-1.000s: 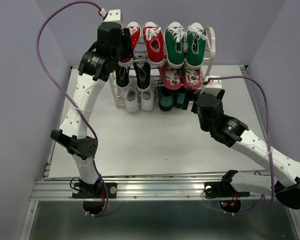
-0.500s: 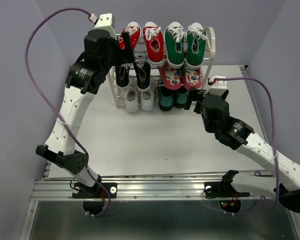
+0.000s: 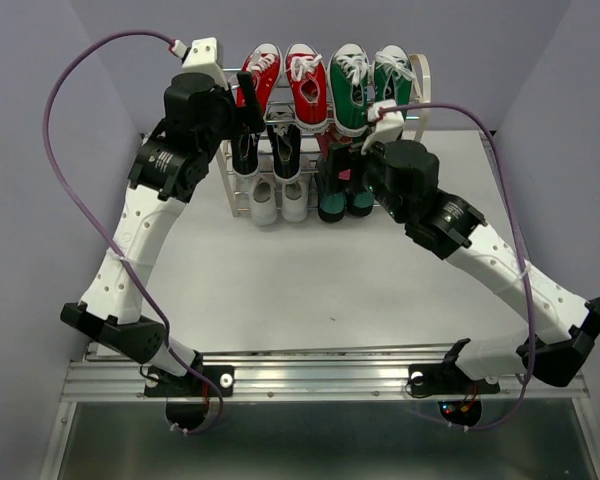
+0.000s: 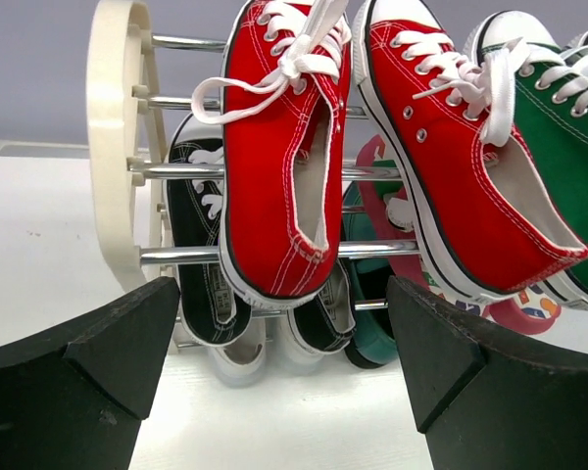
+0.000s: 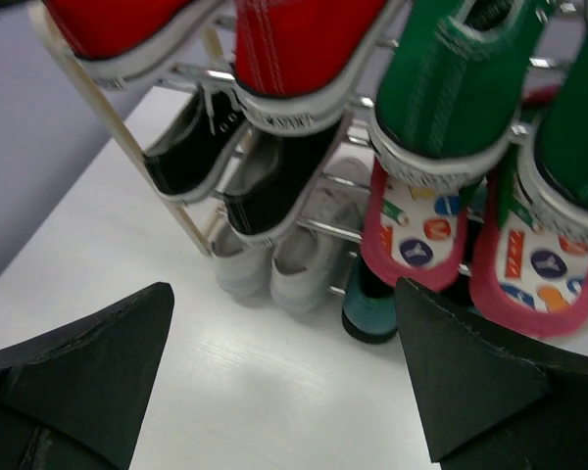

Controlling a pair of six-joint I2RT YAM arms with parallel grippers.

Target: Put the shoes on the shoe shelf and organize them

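Observation:
The shoe shelf (image 3: 423, 85) stands at the table's back. Two red sneakers (image 3: 307, 85) lie on its top tier, left half. Two black sneakers (image 3: 286, 150) lie on the middle tier and two white sneakers (image 3: 295, 203) stand at the bottom. My left gripper (image 3: 248, 110) is open and empty, just before the left red sneaker's (image 4: 274, 166) heel. My right gripper (image 3: 342, 160) is open and empty, raised in front of the shelf's right half. In the right wrist view the black sneakers (image 5: 274, 176) and white sneakers (image 5: 304, 259) lie ahead of my right gripper (image 5: 282, 289).
Green high-tops (image 3: 351, 90) fill the top tier's right half, above pink patterned flip-flops (image 5: 416, 230) and dark teal shoes (image 3: 332, 205) at the bottom. The cream side frame (image 4: 113, 147) is left of my left gripper (image 4: 279, 294). Purple walls close in behind and beside.
My left gripper has drawn back a little from the left red sneaker, which stays on the top tier. My right arm has swung up and left to the shelf's right half.

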